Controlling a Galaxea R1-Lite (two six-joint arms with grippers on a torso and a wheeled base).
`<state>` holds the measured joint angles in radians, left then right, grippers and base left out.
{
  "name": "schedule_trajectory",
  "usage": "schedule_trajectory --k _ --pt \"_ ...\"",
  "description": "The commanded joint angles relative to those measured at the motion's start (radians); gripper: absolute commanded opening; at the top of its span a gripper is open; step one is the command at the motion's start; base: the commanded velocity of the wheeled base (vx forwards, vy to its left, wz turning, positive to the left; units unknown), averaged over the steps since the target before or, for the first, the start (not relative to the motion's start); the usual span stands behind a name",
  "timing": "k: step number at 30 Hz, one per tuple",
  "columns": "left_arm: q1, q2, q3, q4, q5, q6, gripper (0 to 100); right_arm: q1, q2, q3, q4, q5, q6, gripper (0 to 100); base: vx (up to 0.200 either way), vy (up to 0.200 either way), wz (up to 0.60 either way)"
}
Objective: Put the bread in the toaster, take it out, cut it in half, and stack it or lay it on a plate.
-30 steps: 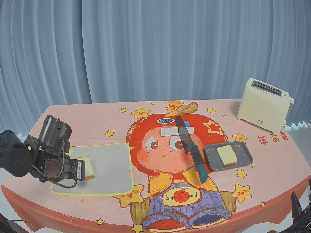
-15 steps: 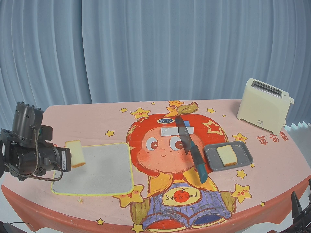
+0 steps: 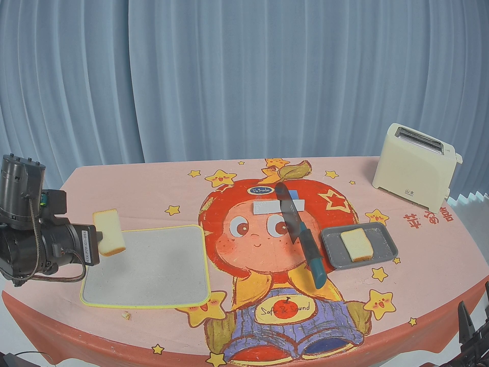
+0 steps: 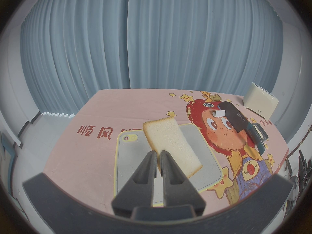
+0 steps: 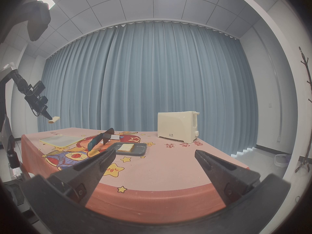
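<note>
One bread piece [image 4: 172,140] hangs pinched in my left hand [image 4: 158,155] (above the cutting board [image 4: 130,160]). Right hand [image 5: 155,152] gapes wide.

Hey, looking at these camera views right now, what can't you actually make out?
- Cream two-slot toaster: slot insides hidden by its own walls, head view.
- Pale bread slice in the left pincer: its lower edge hidden between the fingers, left wrist view.
- Right pincer: mostly cut off by the head view's bottom right corner.
- Tiny speck near the grey cutting board: too small to identify, head view.
</note>
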<state>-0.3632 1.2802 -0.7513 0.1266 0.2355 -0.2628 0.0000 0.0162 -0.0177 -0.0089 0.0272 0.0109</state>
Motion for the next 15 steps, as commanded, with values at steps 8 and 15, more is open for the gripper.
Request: schedule_trajectory --k 8,15 --pt "0.000 -0.013 0.001 -0.001 0.001 -0.001 0 0.000 -0.016 0.018 0.000 0.000 0.000 100 0.000 0.000 0.00" --pt "0.000 -0.013 0.003 0.001 0.001 -0.001 0 0.000 -0.016 0.018 0.000 0.000 0.000 100 0.000 0.000 0.00"
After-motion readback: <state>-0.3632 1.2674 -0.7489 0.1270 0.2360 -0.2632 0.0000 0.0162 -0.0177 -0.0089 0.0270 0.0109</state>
